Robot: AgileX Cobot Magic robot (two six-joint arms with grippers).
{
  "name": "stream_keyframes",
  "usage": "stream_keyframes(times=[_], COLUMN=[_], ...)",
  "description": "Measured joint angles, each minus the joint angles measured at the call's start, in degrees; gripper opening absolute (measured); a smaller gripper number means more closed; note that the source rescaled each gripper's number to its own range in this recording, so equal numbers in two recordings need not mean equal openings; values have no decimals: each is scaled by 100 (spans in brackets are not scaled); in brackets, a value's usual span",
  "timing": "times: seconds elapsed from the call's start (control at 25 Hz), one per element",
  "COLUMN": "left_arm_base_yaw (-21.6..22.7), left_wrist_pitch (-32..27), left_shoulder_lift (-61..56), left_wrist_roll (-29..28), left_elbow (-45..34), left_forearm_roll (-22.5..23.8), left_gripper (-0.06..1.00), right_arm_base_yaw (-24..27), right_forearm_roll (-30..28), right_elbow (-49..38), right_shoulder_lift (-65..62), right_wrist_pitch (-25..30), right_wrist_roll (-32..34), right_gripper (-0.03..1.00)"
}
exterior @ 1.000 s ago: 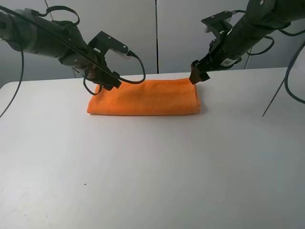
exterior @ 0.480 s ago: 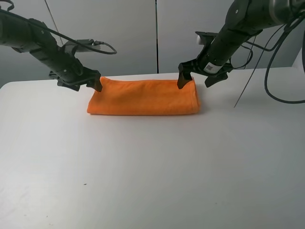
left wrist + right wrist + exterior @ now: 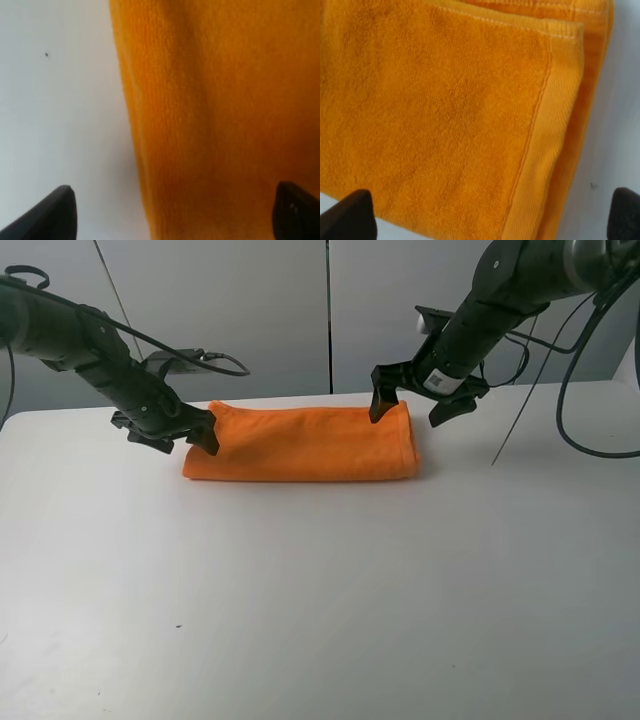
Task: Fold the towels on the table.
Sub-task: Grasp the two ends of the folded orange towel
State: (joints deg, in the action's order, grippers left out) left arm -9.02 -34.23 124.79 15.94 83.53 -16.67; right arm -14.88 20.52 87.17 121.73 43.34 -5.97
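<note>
At upper centre of the plain white tabletop (image 3: 320,590) lies the folded bright orange terry towel (image 3: 305,443); left gripper (image 3: 170,433) and right gripper (image 3: 408,413) straddle its ends, jaws wide. Only the right wrist view reveals stacked hems.

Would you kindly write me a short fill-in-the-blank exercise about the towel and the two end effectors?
The towel on the white table is ____ in colour.
The jaws of the left end effector are ____, not shut.
In the exterior high view, the right end effector is at the towel's ____ end.
Missing words: orange; open; right.
</note>
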Motion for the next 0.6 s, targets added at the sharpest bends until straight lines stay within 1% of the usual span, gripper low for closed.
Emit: stream_keyframes(times=[0.44, 0.6], left_arm_base_yaw=[0, 0], left_wrist_pitch=[0, 118], left_shoulder_lift=[195, 254], left_wrist_roll=[60, 60], left_elbow=[0, 0], left_forearm_roll=[-10, -10], left_gripper=[100, 100], right_arm_base_yaw=[0, 0], right_forearm_roll=[-10, -21], right_elbow=[3, 3], right_shoulder_lift=[0, 0], right_wrist_pitch=[-103, -209], right_wrist_roll=[82, 93], right_gripper=[100, 100])
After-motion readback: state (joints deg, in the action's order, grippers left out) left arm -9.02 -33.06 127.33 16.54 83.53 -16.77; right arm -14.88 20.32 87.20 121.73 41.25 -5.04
